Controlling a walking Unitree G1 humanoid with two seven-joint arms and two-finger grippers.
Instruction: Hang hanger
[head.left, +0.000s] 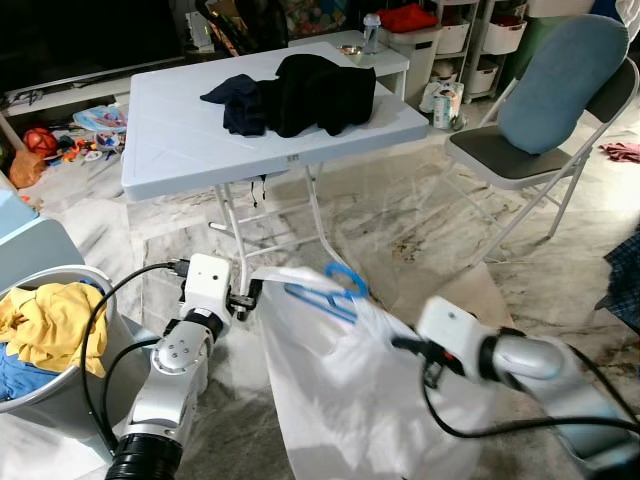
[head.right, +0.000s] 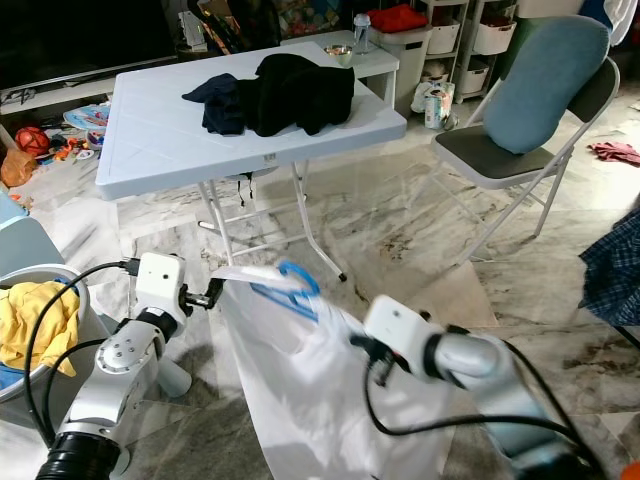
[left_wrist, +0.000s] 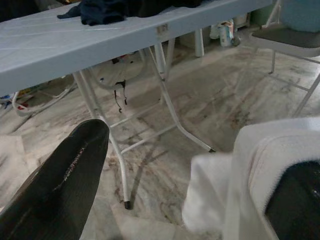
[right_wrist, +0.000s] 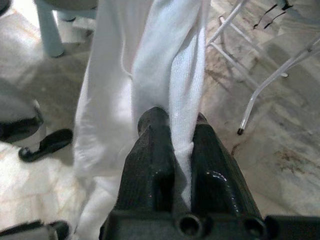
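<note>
A white garment hangs stretched between my two grippers above the marble floor. A blue hanger sits in its neck opening, and the hook pokes out at the top. My left gripper is at the garment's left shoulder. In the left wrist view its fingers stand wide apart, and the white cloth is draped over the other finger. My right gripper is at the garment's right side. In the right wrist view its fingers are pinched on a fold of the white cloth.
A white folding table with dark clothes stands just ahead, its legs close behind the garment. A folding chair with a blue cushion is at the right. A laundry basket with yellow cloth is at my left.
</note>
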